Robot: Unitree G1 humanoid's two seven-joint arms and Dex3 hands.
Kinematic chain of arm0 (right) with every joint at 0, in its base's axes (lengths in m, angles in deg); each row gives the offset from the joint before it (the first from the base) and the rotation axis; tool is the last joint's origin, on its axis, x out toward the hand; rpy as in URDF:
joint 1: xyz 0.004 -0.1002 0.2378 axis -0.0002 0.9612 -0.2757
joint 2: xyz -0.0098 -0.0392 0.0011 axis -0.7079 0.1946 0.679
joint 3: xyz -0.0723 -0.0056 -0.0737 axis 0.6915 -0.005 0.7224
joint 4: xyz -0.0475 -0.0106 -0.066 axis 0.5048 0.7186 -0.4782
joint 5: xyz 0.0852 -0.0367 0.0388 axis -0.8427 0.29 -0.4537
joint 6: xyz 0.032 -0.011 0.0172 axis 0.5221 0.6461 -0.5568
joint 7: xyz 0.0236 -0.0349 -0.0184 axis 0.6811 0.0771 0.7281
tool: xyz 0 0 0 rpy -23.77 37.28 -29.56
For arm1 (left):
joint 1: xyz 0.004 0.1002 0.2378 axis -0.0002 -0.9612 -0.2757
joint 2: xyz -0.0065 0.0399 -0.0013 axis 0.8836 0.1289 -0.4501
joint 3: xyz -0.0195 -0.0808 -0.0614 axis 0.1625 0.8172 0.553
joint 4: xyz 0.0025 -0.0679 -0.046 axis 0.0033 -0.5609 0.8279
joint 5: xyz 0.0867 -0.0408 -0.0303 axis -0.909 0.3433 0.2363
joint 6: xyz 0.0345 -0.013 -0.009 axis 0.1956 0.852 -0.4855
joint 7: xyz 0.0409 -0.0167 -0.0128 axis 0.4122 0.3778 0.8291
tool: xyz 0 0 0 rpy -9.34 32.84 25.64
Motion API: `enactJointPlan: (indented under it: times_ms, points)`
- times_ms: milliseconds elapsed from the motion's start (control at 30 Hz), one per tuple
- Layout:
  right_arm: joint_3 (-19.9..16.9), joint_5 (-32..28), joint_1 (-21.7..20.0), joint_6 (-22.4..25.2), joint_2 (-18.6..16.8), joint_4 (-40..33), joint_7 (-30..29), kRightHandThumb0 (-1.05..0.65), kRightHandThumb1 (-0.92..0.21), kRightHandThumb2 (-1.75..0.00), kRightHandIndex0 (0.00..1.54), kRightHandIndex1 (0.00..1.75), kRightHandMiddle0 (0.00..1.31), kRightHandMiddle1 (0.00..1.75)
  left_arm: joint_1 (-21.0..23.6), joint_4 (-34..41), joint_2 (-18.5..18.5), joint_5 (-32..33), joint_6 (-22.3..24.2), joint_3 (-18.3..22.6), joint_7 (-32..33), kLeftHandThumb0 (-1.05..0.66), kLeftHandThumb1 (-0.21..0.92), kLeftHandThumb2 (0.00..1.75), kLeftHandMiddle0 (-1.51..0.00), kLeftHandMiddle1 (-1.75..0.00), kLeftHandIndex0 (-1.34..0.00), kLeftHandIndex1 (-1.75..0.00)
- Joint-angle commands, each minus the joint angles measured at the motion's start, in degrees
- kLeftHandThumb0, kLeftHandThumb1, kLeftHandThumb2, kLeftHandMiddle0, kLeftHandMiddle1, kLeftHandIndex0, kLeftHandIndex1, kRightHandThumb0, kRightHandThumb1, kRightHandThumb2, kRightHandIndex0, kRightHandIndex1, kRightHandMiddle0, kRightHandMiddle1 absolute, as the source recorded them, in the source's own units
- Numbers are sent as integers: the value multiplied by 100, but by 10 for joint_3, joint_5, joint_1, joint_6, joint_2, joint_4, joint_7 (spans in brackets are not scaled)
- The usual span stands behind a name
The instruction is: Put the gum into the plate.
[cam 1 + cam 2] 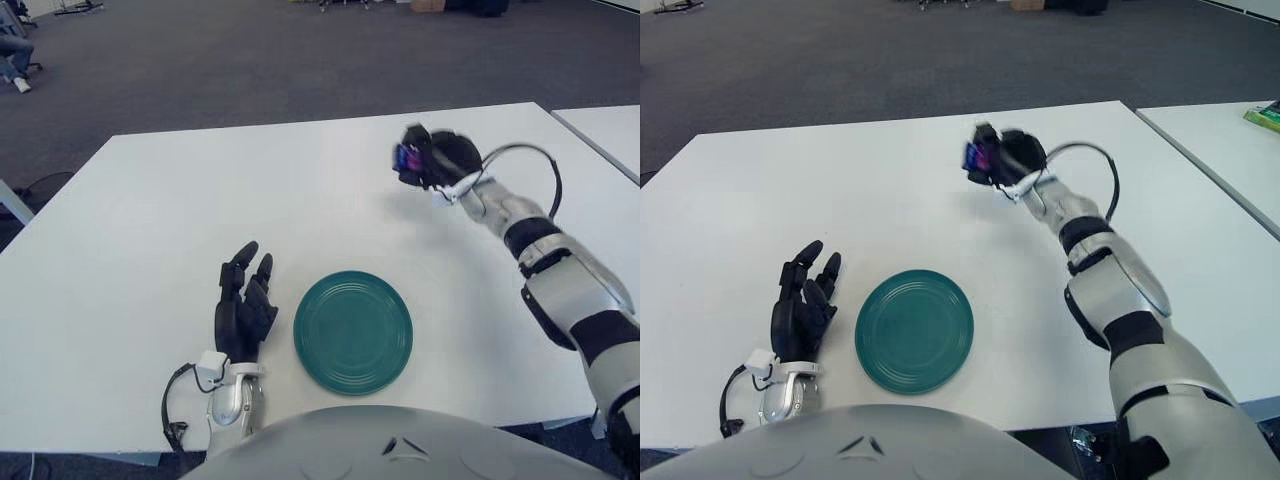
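Note:
A round teal plate (353, 331) lies on the white table (150, 230) near the front edge, with nothing on it. My right hand (425, 158) is raised above the table at the far right, well beyond and to the right of the plate. Its fingers are curled around a small purple-blue gum pack (407, 157), which shows also in the right eye view (978, 156). My left hand (243, 305) shows just left of the plate, fingers spread and holding nothing.
A second white table (605, 135) stands to the right across a narrow gap, with a green item (1262, 118) on it. Dark carpet lies beyond the table's far edge.

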Motion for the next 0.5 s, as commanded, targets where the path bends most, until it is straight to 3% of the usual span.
enactJointPlan:
  times_ms: [0, 100, 233, 467]
  points:
    - [14, 42, -7, -50, 31, -105, -28, -47, -80, -70, 124, 175, 99, 175, 62, -91, -23, 8, 8, 23, 3, -82, 92, 83, -56, -3, -15, -93]
    - [13, 51, 2, -63, 38, -146, -26, -46, -76, -77, 127, 175, 102, 175, 66, -94, -23, 7, 7, 24, 3, -82, 92, 82, -56, -3, -14, -93]
    - [16, 60, 35, -115, 61, -239, -7, -46, -73, -82, 127, 175, 102, 175, 70, -97, -24, 0, 6, 22, 9, -82, 92, 83, -54, -2, -13, -93]
    - [17, 73, 72, -143, 67, -323, 29, -44, -70, -86, 126, 175, 100, 175, 70, -96, -31, 0, 5, 22, 16, -82, 92, 82, -55, -2, -13, -94]
